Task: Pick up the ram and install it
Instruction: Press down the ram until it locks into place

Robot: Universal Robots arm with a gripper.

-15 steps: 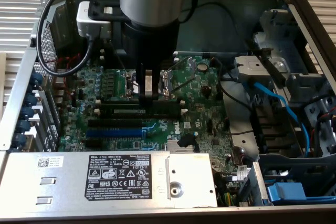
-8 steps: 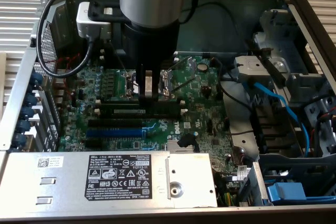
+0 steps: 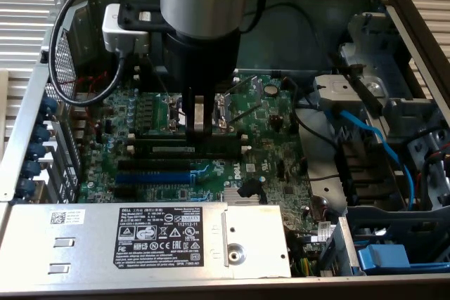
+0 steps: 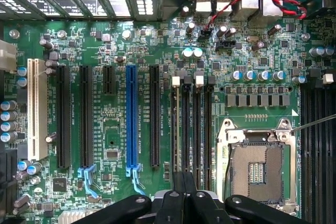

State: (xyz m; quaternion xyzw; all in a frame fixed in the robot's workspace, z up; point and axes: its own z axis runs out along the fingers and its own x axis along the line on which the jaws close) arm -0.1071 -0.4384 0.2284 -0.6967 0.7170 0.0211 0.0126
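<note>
My gripper (image 3: 199, 130) hangs straight down from the arm over the motherboard (image 3: 267, 166), jaws shut, its tips right at the row of black memory slots (image 3: 218, 147). A thin dark-green stick with a pale label, the ram (image 3: 173, 150), lies along those slots just to the exterior view's left of the tips. I see nothing held between the fingers. In the wrist view the shut gripper (image 4: 184, 179) stands over the black slots with white end clips (image 4: 198, 124), and the ram cannot be made out there.
The open CPU socket (image 4: 257, 169) lies beside the memory slots. A blue slot (image 4: 130, 119) and black card slots sit on the other side. A grey power supply (image 3: 140, 240) fills the case's near edge. Blue cables (image 3: 373, 138) and drive bays stand at the exterior view's right.
</note>
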